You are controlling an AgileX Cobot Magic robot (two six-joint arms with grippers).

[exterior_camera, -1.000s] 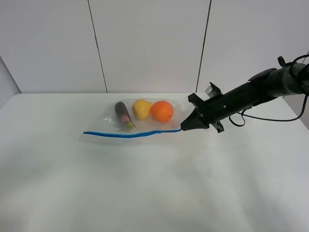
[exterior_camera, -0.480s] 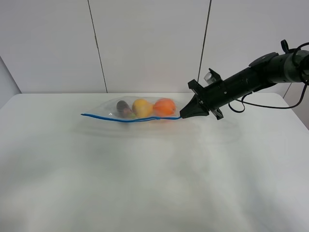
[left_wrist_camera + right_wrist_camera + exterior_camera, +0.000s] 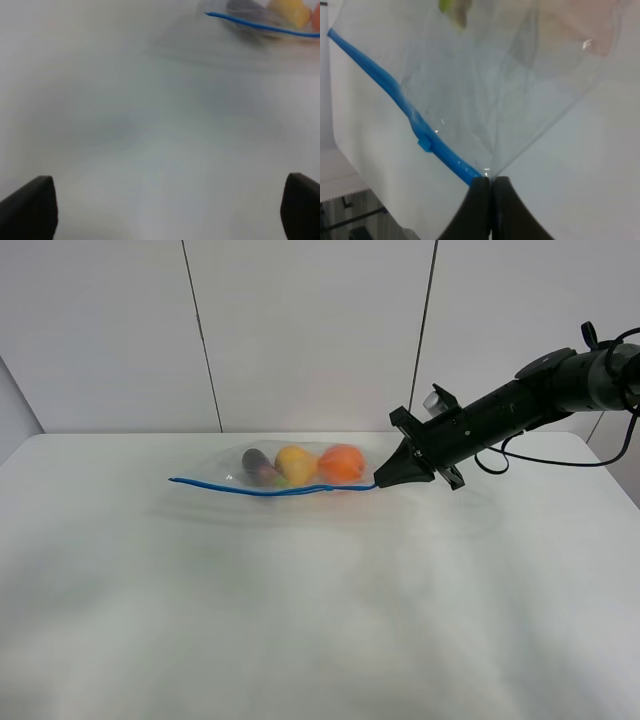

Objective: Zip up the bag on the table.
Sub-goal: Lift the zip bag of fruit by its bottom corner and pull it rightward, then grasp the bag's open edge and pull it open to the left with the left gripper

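The clear bag (image 3: pixel 300 475) hangs lifted off the white table (image 3: pixel 300 620), with its blue zipper strip (image 3: pixel 270 489) running along the near edge. An eggplant (image 3: pixel 258 467), a yellow pear (image 3: pixel 295 464) and an orange (image 3: pixel 341 462) show through it. My right gripper (image 3: pixel 379 482) is shut on the bag's right corner, at the end of the strip; the right wrist view shows its tips (image 3: pixel 491 186) pinching the plastic beside the zipper strip (image 3: pixel 405 112). My left gripper (image 3: pixel 167 210) is open above bare table, far from the bag (image 3: pixel 270 17); its arm is outside the overhead view.
The table's back edge meets a white panelled wall (image 3: pixel 300 330) just behind the bag. A cable (image 3: pixel 540 465) loops under the right arm. A small blue slider tab (image 3: pixel 424 144) sits on the zipper strip a short way from my right fingertips.
My right gripper lifted the bag's corner up and slightly back, raising the bag off the table; over the last half second it has held almost still.
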